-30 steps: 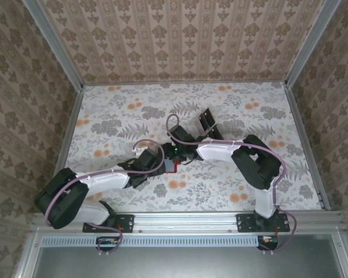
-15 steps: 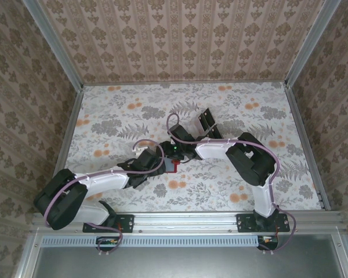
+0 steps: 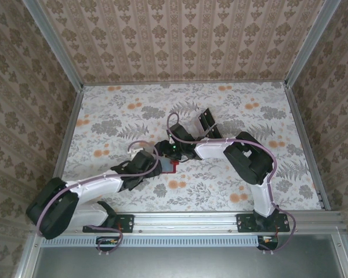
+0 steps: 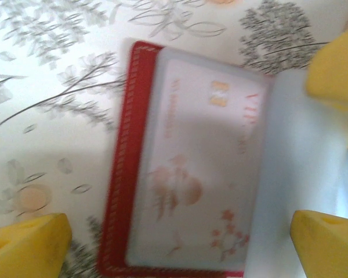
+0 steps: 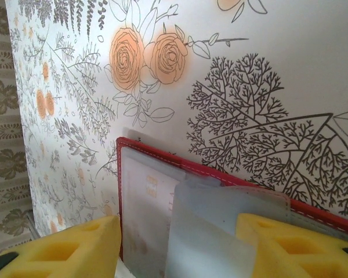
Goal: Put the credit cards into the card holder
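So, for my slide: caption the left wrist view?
Wide-open yellow fingers straddle a pale pinkish card on the red stitched wallet.

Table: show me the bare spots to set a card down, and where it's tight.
Free: the far-left table between the left wall and left arm; the right side between the right arm and rail. Crowded: the middle, around the wallet.

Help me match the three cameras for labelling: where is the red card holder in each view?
Top external: card holder, a red sliver at mid-table.
Left wrist: centre of frame, red border at left, a pale card across its middle.
Right wrist: bottom centre, red rim slanting down to the right.
Shared landmark: the floral tablecloth beneath it.
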Controlling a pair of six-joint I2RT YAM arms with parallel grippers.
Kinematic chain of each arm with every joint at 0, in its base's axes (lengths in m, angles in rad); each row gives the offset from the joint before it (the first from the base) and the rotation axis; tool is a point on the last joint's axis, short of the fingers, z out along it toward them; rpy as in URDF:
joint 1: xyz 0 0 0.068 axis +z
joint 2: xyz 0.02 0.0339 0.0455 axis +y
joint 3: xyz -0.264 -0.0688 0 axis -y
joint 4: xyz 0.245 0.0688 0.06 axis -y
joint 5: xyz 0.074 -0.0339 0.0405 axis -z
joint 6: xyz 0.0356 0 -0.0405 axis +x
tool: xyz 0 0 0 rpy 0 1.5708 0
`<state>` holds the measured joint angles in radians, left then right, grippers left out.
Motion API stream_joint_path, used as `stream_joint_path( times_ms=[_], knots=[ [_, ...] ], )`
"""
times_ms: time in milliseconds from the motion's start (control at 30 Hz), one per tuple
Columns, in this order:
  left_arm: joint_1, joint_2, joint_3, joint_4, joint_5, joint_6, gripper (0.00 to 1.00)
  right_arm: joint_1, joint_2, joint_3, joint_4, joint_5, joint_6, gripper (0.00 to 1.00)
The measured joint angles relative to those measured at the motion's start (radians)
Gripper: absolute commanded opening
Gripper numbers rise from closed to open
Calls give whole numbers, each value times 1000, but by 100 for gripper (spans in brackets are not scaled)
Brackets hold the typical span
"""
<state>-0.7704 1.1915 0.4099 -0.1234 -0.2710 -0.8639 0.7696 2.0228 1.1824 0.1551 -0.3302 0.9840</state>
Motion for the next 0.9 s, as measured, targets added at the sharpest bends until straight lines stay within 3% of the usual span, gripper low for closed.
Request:
stream_joint_path(
  times_ms=[300, 900],
  knots=[
    [55, -217, -43, -131, -17, 0, 100, 18, 10, 32, -14, -8, 11, 56],
    [124, -441, -65, -268, -31, -1, 100, 112, 119, 247, -122, -15, 11, 56]
  ],
)
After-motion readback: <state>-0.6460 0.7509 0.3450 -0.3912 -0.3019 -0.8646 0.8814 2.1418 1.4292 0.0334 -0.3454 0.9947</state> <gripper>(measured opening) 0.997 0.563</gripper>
